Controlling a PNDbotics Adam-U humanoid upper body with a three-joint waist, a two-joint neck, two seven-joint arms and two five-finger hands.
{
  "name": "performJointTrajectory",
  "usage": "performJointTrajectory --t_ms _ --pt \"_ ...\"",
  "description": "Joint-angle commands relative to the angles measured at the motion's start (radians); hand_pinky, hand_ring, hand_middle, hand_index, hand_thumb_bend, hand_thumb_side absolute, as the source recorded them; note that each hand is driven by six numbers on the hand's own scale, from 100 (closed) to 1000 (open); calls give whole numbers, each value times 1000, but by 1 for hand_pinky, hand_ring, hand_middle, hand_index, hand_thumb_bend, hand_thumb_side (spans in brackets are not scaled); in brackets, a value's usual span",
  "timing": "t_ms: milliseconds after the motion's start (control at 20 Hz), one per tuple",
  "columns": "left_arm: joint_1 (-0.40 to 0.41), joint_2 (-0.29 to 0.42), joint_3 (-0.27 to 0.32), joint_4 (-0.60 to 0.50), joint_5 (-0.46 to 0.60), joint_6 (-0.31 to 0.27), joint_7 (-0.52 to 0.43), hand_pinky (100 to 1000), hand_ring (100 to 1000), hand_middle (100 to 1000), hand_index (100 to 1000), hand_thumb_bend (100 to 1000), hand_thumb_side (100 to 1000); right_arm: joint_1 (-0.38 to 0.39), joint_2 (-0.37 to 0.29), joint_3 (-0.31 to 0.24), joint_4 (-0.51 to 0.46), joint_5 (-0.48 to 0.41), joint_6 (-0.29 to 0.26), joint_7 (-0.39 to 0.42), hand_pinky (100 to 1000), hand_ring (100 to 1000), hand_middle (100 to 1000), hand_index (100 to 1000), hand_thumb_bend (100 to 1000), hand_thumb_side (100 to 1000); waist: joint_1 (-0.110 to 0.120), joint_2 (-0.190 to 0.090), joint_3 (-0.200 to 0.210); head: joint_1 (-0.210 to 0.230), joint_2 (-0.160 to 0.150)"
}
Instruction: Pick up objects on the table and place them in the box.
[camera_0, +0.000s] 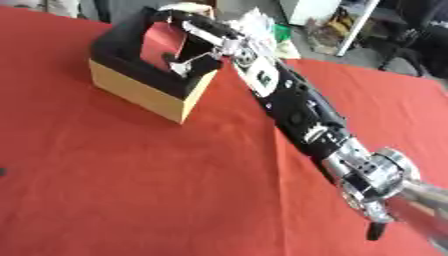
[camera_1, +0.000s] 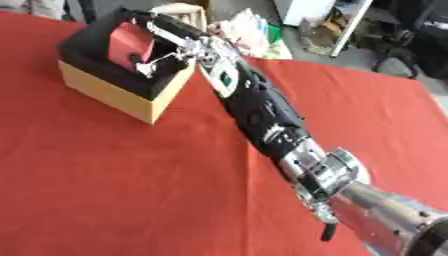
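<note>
Left eye view: right arm (camera_0: 302, 112) stretched from lower right to upper left of frame, right hand (camera_0: 197, 37) over open box (camera_0: 140, 90). Fingers curled; whether clamped on anything, cannot tell.

Right eye view: box (camera_1: 109, 92) sat upper left on red tablecloth (camera_1: 131, 190); hand (camera_1: 171, 42) reached inside past black rim. Red block (camera_1: 129, 42) showed within box.

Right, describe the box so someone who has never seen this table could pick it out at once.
Start from the red cloth that covers the table and look to its far left part. There sits the box, with pale wooden sides, a thick black rim and a black inside with a red block in it. The right robot hand reaches over its opening, and it is the only thing standing on the cloth.
</note>
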Motion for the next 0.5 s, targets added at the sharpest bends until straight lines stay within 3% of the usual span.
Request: performJointTrajectory --t_ms 50,500 --pt "-14 -1 -1 -15 -2 1 0 805 1000 917 910 100 439 -15 -20 -8 -18 -8 9 -32 883 1000 965 1000 100 234 10 -14 -3 1 -14" --pt "-11 -1 1 -15 -1 2 3 804 1000 917 910 100 435 -8 -22 -2 -18 -4 7 -28 894 1000 973 1000 100 246 14 -17 -14 3 -15"
